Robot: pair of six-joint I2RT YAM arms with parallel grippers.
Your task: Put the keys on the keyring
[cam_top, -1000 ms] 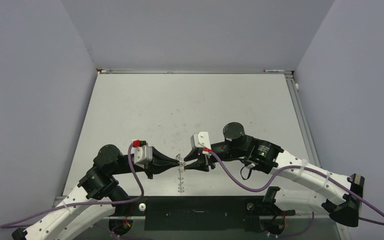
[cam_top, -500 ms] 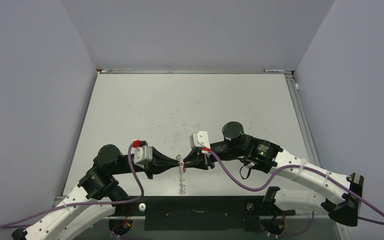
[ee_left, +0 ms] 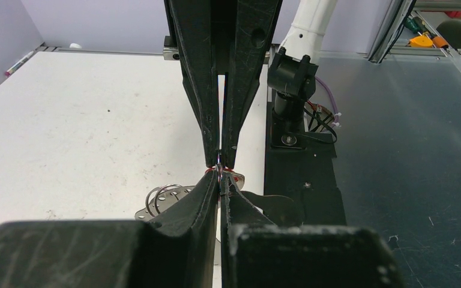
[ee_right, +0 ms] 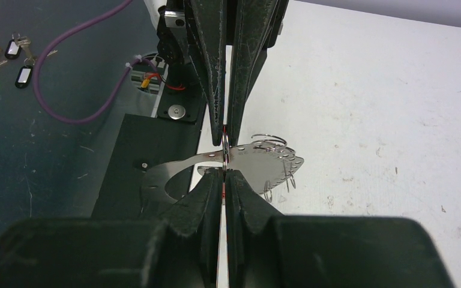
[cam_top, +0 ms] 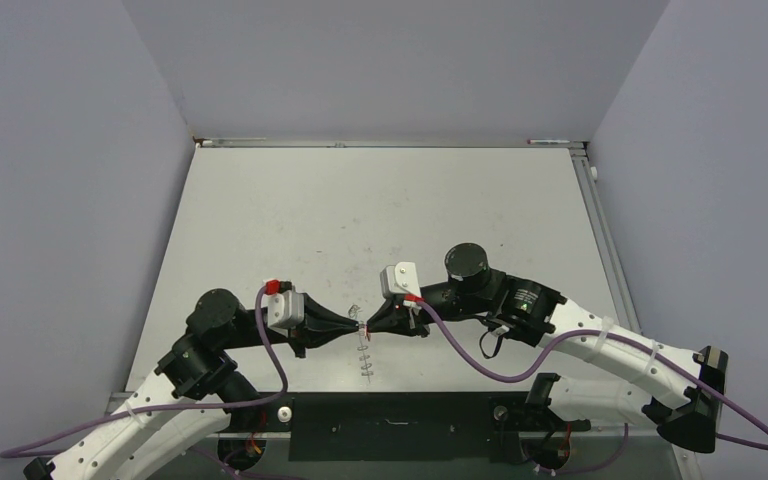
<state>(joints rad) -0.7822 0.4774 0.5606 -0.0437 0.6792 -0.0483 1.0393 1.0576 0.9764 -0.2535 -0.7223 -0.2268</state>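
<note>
Tip to tip over the table [cam_top: 360, 200], both clamped.
Left pincer [cam_top: 358, 325] nipping keyring [ee_right: 267, 159]; right pincer [cam_top: 372, 326] nipping red key [ee_left: 229, 170].

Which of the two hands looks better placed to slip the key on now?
Right, probably: the right hand seems to pinch the red key right against the keyring, which the left hand grips.

A robotics lab cell: 2 white robot arms [cam_top: 610, 348] bolted to a scuffed white table [cam_top: 260, 220], plain lavender partition walls [cam_top: 60, 200], aluminium framing [ee_left: 396, 24], purple cables [cam_top: 470, 360].
</note>
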